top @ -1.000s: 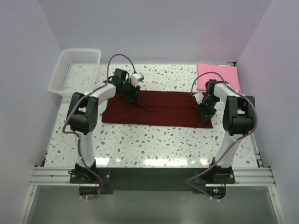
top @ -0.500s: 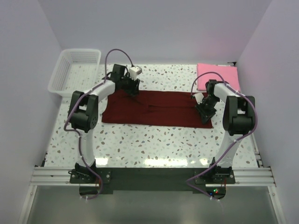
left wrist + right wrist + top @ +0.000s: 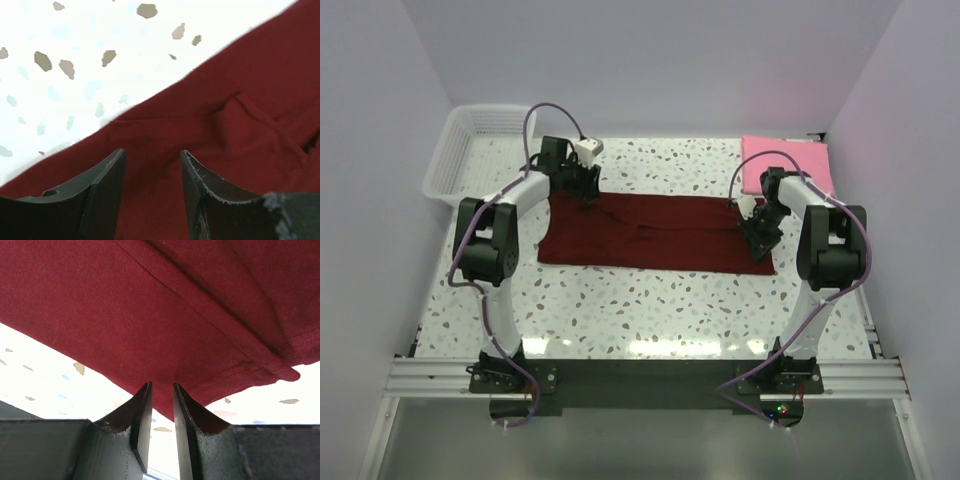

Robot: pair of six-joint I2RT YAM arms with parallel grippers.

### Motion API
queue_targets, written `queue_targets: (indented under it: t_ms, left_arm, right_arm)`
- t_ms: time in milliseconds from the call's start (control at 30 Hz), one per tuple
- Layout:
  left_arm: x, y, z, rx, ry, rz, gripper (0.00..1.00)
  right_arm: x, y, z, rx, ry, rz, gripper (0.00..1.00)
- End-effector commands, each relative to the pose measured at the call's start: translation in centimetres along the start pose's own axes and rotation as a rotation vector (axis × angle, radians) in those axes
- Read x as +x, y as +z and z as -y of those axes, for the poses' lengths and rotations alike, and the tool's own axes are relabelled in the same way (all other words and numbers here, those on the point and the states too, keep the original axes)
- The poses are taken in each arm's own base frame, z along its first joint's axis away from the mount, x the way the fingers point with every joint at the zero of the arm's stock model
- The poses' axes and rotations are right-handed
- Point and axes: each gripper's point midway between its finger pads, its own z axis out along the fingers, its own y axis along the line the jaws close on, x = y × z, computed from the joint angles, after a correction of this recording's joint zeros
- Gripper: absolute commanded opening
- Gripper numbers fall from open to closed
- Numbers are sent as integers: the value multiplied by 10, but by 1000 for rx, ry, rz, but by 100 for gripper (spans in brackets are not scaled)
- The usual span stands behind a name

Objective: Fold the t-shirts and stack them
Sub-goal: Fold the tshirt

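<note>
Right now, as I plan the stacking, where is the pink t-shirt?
In the top view, the pink t-shirt lies folded in the far right corner, beyond the maroon t-shirt.

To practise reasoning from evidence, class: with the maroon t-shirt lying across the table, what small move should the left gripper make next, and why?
Probably lower the left gripper and close it on the maroon t-shirt near its edge. Its jaws stand open over the cloth, holding nothing, while the right gripper appears pinched on the other end; folding likely needs both ends held.
</note>
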Motion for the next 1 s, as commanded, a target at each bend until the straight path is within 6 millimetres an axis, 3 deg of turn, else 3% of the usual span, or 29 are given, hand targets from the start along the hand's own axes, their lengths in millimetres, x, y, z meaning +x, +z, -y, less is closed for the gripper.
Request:
queue_targets:
  t_ms: [0,233,600,700,933,967]
  left_arm:
    - [-16,8,-32,-50,-7,39,52]
    - [-3,31,-47,-48,-11,1,52]
    - [-9,33,-32,39,-23,41,41]
    - [-10,32,-31,46,-24,47,35]
    - [-23,26,-37,28,-13,79,0]
    - [-23,25,-40,14,-11,80,0]
  right_arm:
    - [-9,-10,-2,7,1,35,27]
    - [-8,1,-7,11,-21,9,27]
    - [-7,3,-4,22,-24,-4,26]
    - [-7,4,-4,21,-22,-7,26]
    - [-7,4,-4,24,-22,-7,26]
    - [-6,4,-3,24,-23,-10,26]
